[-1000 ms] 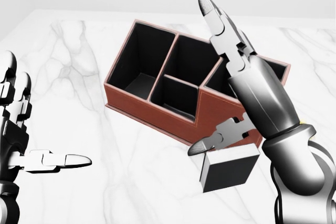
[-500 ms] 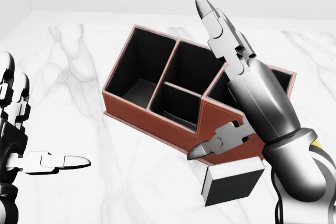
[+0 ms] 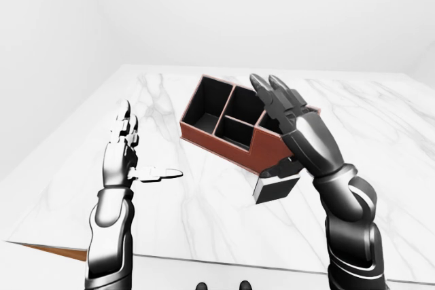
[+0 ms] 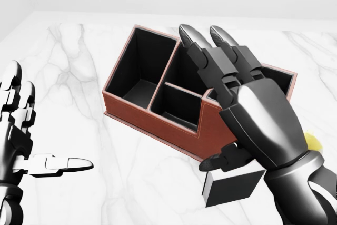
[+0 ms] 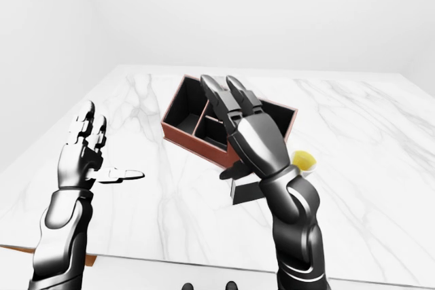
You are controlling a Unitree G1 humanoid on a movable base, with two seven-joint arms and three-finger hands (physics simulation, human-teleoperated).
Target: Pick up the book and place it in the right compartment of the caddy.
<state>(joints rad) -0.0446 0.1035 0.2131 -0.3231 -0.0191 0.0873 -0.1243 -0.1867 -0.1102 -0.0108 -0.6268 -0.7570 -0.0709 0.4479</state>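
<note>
The book (image 4: 231, 182) stands on its edge on the marble surface (image 4: 105, 172) just beside the caddy (image 4: 158, 114), under the right hand (image 4: 253, 114), whose fingers are spread, holding nothing. It looks stiff, blocky; grip opposite edges.

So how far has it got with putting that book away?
Nothing is done yet: the book stands on the marble table beside the caddy, whose compartments look empty. In hand: the right hand, fingers open, hovers above the book without gripping it; the left hand waits open. Left: grasping, lifting, dropping it into the right compartment.
</note>
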